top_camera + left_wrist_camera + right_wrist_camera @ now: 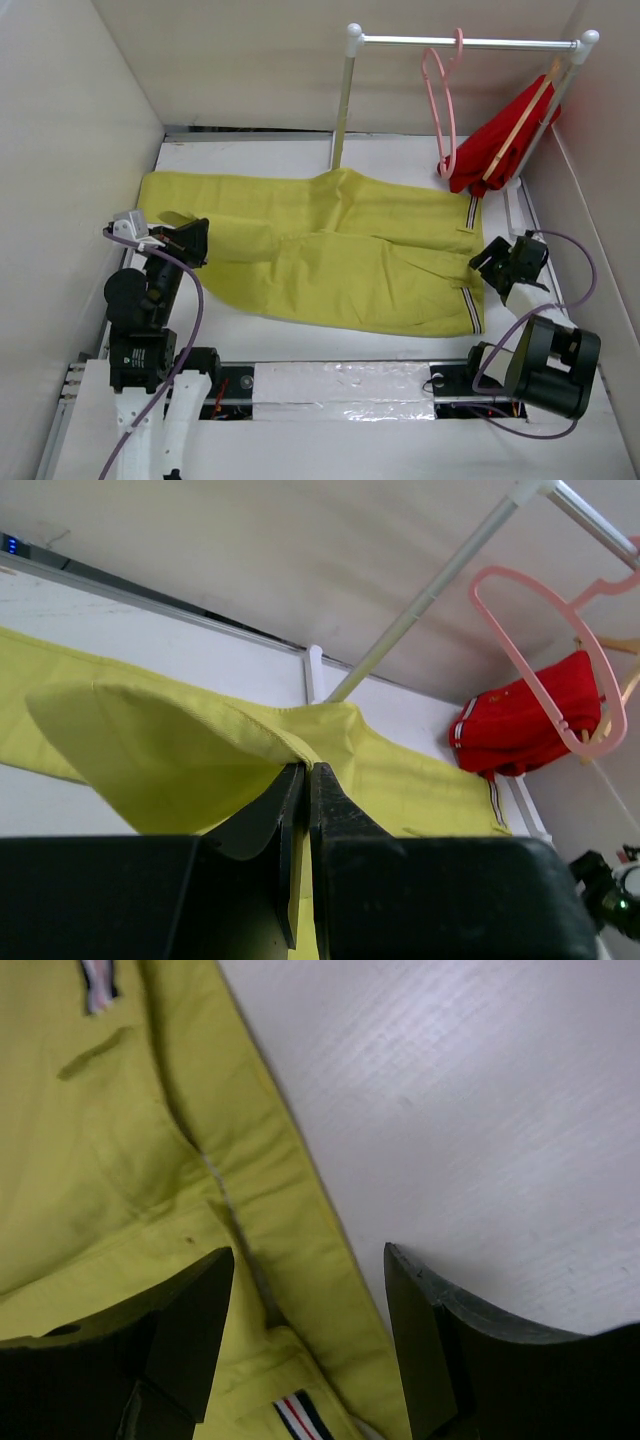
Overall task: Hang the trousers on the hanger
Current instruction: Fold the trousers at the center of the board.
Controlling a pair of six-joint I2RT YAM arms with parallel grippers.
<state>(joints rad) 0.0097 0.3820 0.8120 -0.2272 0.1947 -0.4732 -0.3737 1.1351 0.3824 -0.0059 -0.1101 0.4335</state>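
- While the trousers lie spread across the white worktop, their waistband sits at the right and their legs run out to the left.
- The left arm rises from its base at the near left edge and leans forward, its wrist turned toward the leg ends.
- The left gripper is at the left end of the nearer leg. In the left wrist view the left gripper has its jaws pressed together on a raised fold of the trousers.
- The right arm is folded at the near right corner, its wrist angled toward the waistband.
- The right gripper is spread wide. In the right wrist view the right gripper hangs over the waistband edge of the trousers, one finger above the cloth and the other above bare worktop; whether they touch cannot be told.
- The pink hanger hangs by its hook from the metal rail at the far right, well apart from the trousers.
- A red garment on a wooden hanger hangs just beside it.
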